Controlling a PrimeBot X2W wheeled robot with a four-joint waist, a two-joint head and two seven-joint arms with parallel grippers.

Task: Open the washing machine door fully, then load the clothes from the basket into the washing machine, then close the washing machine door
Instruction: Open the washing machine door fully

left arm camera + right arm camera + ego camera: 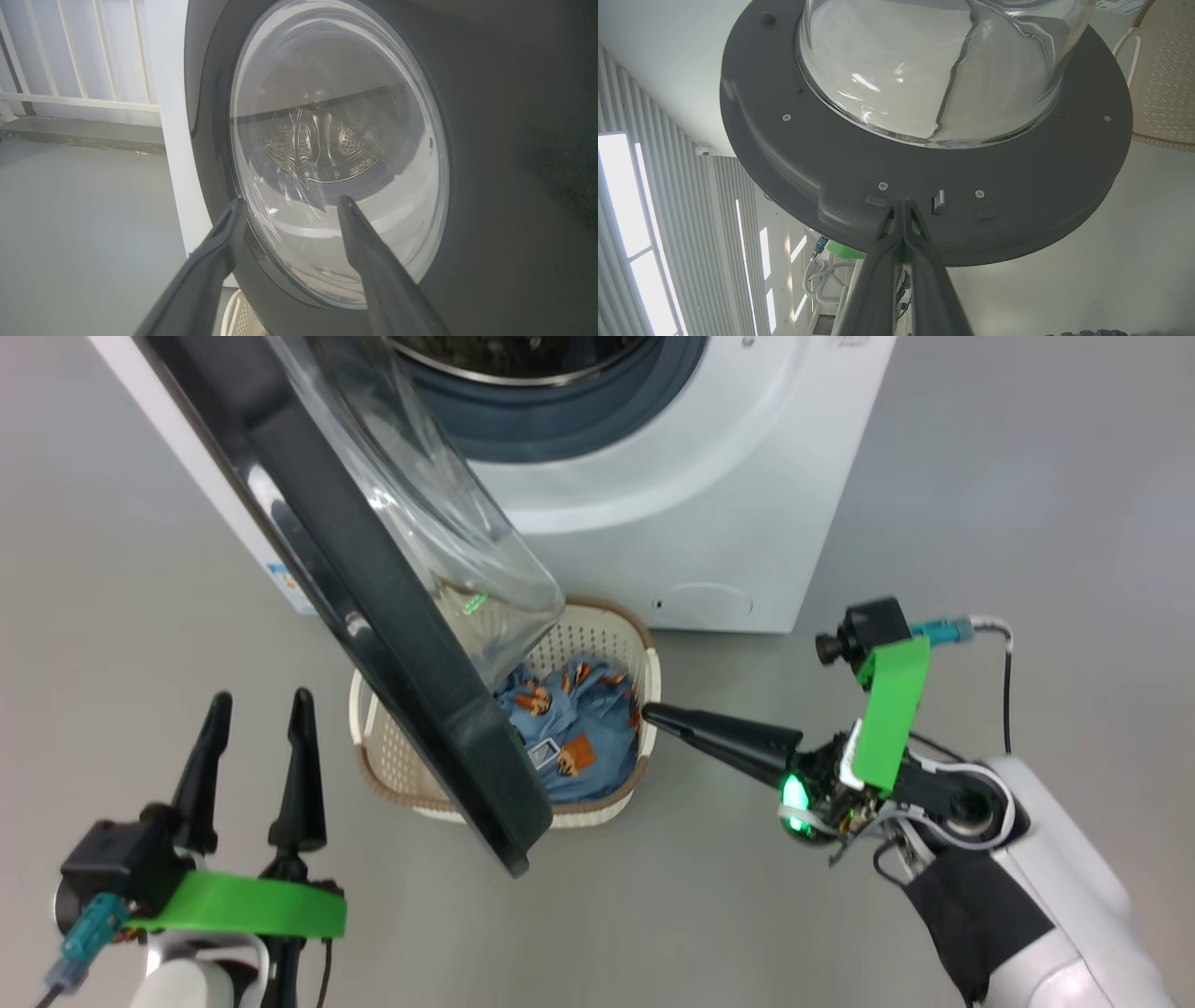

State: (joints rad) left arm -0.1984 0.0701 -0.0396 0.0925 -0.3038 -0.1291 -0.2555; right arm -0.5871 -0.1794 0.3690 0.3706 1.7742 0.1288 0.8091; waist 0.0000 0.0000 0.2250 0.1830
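Washing machine door (pixel 392 616): stood open, angled out from the left side of the washing machine (pixel 709 504). Glossy black ring and bulging clear glass bowl slanted across the head view, covering the left part of the basket (pixel 607 616). Drum opening and grey seal exposed at the top of that view.

Basket: stood on the grey floor (pixel 980 476) just in front of the washing machine, below the open door. Held the clothes (pixel 579 728), light blue with orange-brown figures, heaped inside, with a small pale label (pixel 544 754) lying on top.

Left gripper (pixel 260 698): hovered over the floor on the outer side of the door, well apart from the basket. Fingers spread apart, clamped on nothing. Faced the door's outer ring and glass in the left wrist view, with the steel drum seen through the glass and a white railing (pixel 70 70) beyond the floor at the left.

Right gripper (pixel 652 713): reached in from the right, fingers pressed together with nothing between them, tips well above the basket, only overlapping its right rim in the head view. Pointed at the door's inner face in the right wrist view, tips lined up just beside the small metal latch (pixel 940 201) on the grey inner ring. Touching or apart could not be told.
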